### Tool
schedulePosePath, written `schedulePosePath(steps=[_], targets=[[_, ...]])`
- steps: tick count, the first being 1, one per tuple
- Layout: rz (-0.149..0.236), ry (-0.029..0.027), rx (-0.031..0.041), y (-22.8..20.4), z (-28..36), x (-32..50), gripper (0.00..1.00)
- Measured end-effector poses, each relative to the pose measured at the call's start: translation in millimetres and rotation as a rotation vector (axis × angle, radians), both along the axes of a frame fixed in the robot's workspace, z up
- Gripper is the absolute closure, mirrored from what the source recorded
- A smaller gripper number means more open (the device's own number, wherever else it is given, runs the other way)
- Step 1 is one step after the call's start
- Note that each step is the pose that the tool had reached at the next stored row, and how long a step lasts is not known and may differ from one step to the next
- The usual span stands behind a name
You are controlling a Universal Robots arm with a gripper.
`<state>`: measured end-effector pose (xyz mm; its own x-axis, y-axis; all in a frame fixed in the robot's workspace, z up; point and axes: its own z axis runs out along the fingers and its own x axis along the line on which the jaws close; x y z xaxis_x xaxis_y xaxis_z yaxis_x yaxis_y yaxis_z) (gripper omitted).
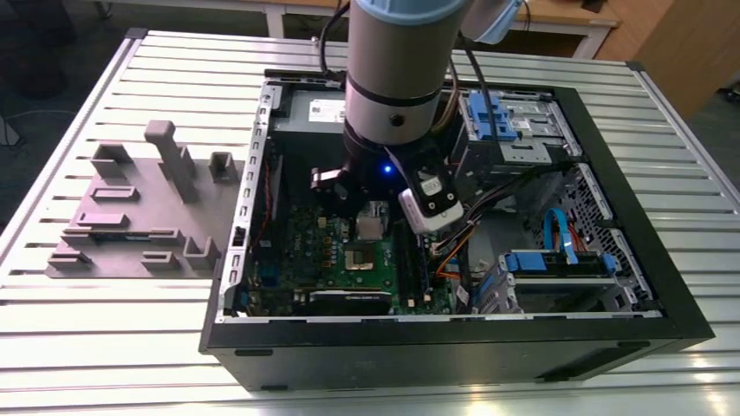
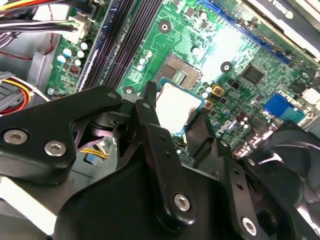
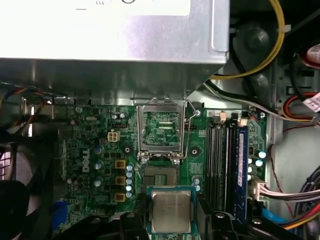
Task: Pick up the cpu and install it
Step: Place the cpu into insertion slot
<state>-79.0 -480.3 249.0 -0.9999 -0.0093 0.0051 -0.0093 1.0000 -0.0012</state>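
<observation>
The cpu (image 2: 176, 105), a flat square chip with a silver-grey top and a thin pale rim, sits between the black fingers (image 2: 150, 120) of my gripper (image 2: 175, 114), which is shut on it. In the first wrist view the cpu (image 3: 171, 210) hangs just short of the open socket (image 3: 160, 176), whose metal load plate (image 3: 161, 126) is swung up. In the exterior view my gripper (image 1: 370, 217) reaches down into the open computer case, above the green motherboard (image 1: 307, 251) and close to the socket (image 1: 360, 258). The chip's underside is hidden.
The case (image 1: 625, 286) lies open on a slatted metal table (image 1: 116, 347). Grey fixture blocks (image 1: 139, 208) stand at the exterior view's left. Memory slots (image 3: 222, 160), the power supply (image 3: 100, 35), a fan (image 2: 295, 155) and loose cables (image 3: 295, 195) crowd the socket.
</observation>
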Motion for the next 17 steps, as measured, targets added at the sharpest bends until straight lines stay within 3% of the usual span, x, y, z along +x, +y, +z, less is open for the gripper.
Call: schedulePosePath(steps=[8,17], targets=[[-0.001,0.0001,0.0003,-3.4,-13.4,-0.1,0.53],[-0.001,0.0001,0.0001,-3.5,-29.7,-4.0,0.53]])
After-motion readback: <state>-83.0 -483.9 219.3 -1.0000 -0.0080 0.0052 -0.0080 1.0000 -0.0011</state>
